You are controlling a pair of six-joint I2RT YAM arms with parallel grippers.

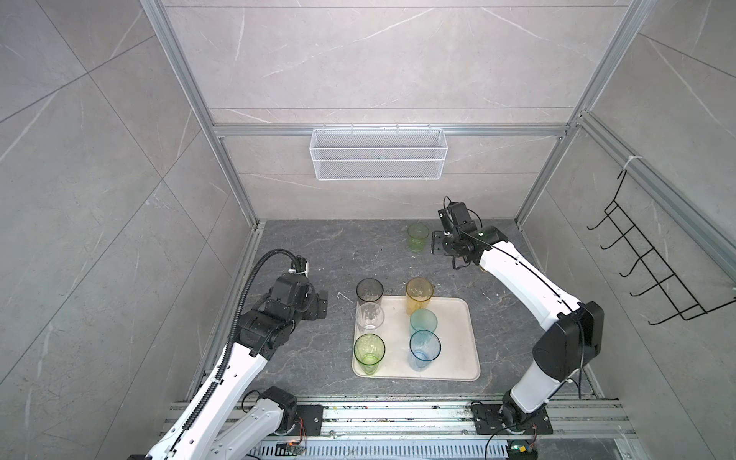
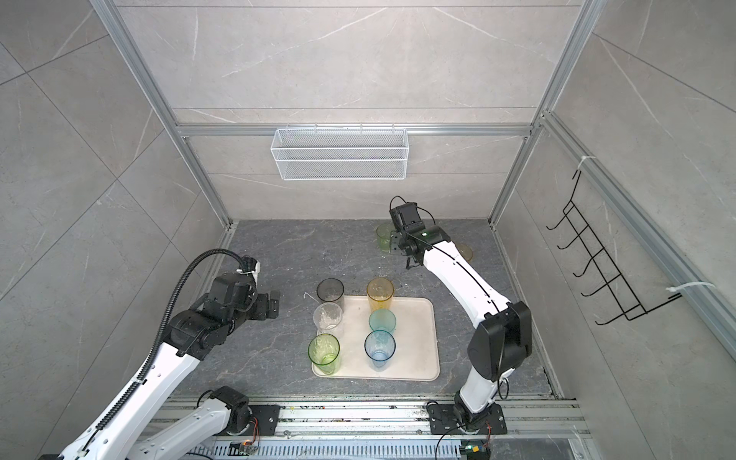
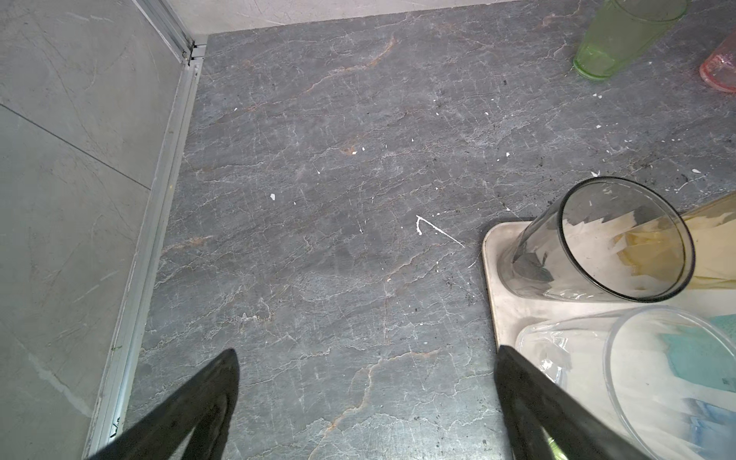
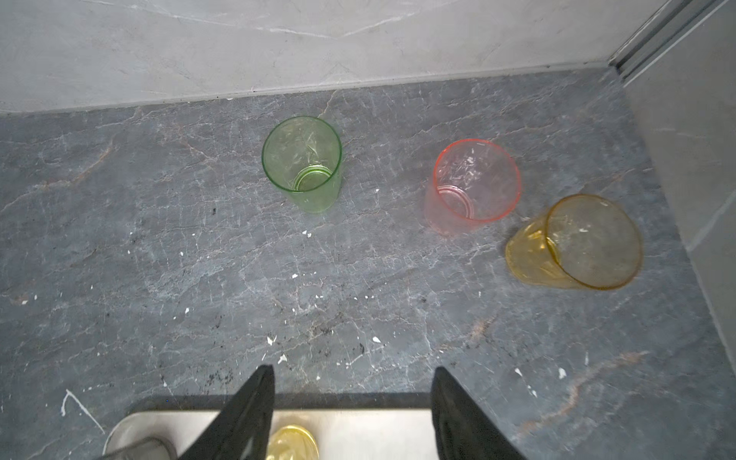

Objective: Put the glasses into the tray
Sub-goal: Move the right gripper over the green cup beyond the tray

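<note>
Glasses (image 1: 369, 292) all stand upright, mouths up. Right gripper (image 4: 353, 369), jaws apart and empty, faces green (image 4: 302, 167), pink (image 4: 474, 183) and amber (image 4: 577, 247) ones on the table (image 4: 159, 259) by the back wall (image 4: 278, 47); left gripper (image 3: 366, 350), spread wide and empty, hangs near the tray (image 1: 454, 330) holding six others.

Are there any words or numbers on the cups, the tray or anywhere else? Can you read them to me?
No words or numbers can be read anywhere.
Glasses, like the blue glass, and the tray: no labels.
Small circuit board on the front rail: any print too small to read.
Dark marks on the metal wall strip: too blurred to read.
</note>
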